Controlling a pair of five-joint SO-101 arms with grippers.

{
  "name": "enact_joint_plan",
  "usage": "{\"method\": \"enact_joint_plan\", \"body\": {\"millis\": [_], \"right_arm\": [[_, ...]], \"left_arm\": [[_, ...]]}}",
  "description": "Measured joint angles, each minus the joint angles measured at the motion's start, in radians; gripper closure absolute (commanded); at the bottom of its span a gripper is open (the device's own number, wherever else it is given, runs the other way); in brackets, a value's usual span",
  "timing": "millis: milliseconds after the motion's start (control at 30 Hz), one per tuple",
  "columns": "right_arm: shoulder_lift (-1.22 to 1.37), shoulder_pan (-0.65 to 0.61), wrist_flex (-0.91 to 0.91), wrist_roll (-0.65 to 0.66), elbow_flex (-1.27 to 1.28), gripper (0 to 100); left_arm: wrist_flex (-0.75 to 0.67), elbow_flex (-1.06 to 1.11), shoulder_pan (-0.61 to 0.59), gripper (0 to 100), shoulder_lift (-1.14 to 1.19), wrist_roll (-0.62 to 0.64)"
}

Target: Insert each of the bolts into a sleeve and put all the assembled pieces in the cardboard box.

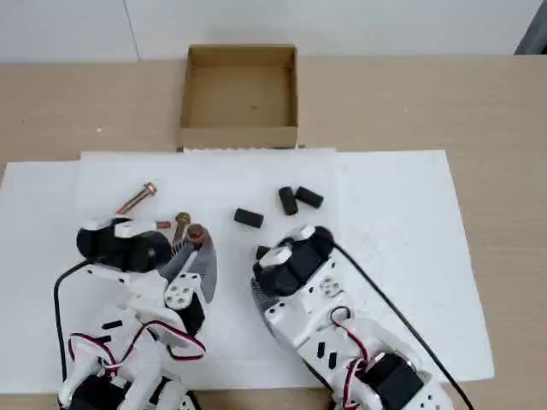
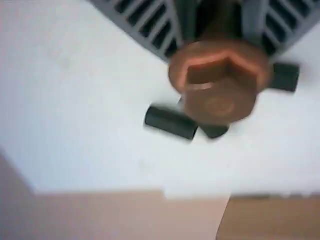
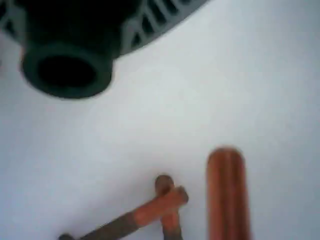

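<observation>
Cardboard box (image 1: 239,137), brown, square, open-topped: well beyond both sets of fingertips. White paper sheet (image 1: 393,205) lies under both arms. Left gripper (image 1: 199,243): fingers clamped on a copper-coloured hex-head bolt (image 2: 217,85), head out past the tips. Right gripper (image 1: 270,254): fingers closed around a short black cylindrical sleeve (image 3: 67,70), bore facing outward. Two loose bolts (image 1: 137,198) lie just beside the left fingers. Three loose sleeves (image 1: 249,218) lie ahead of the right fingers.

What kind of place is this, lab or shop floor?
Probably a lab or workshop bench for robot trials: two small arms at a wooden table with a white sheet on it, and loose bolts, sleeves and a box laid out.
</observation>
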Motion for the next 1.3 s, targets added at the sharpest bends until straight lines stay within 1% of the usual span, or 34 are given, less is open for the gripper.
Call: {"method": "enact_joint_plan", "body": {"millis": [167, 333, 433, 633, 800, 1067, 1300], "right_arm": [[-0.003, -0.005, 0.000, 0.075, 0.023, 99.6], [-0.005, -0.009, -0.054, 0.114, 0.023, 99.6], [-0.005, -0.009, -0.080, 0.138, 0.023, 99.6], [-0.008, -0.009, -0.087, 0.152, 0.023, 99.6], [-0.008, -0.057, -0.087, 0.153, 0.023, 99.6], [-0.008, -0.064, -0.087, 0.153, 0.023, 99.6], [-0.006, -0.064, -0.121, 0.153, 0.025, 99.6]], "left_arm": [[-0.100, 0.008, -0.037, 100, 0.000, 0.118], [-0.118, 0.012, -0.058, 100, 0.000, 0.236], [-0.123, 0.012, -0.057, 100, 0.000, 0.282], [-0.160, 0.014, -0.057, 100, 0.000, 0.298], [-0.193, 0.014, -0.054, 100, 0.000, 0.298], [-0.195, 0.046, 0.049, 100, 0.000, 0.298], [-0.196, 0.092, 0.054, 100, -0.002, 0.290]]}}
